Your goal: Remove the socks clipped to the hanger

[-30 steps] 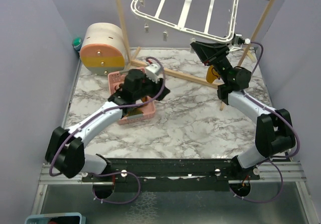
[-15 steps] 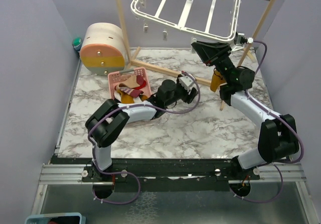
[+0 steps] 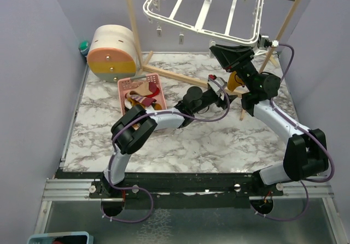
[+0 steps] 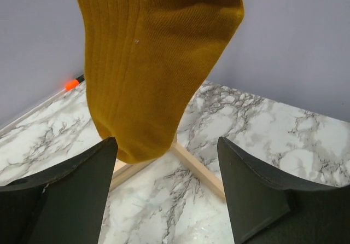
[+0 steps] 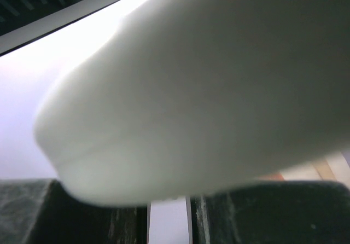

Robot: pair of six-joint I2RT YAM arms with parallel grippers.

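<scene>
The white hanger hangs tilted from the wooden rack at the back. A mustard yellow sock dangles below its right corner. It fills the top of the left wrist view. My left gripper is open, with its fingers either side of the sock's toe, not touching it. My right gripper is raised at the hanger's corner. Its jaws are almost together on a white clip that blurs its view. The other socks lie in the pink basket.
A pink basket stands left of centre. A round wooden drawer box is at the back left. The wooden rack's post and floor bar cross the back; the bar also runs under the sock.
My left arm swung from over the pink basket to the right and reached the hanging mustard sock. My right gripper stayed at the hanger's corner.
</scene>
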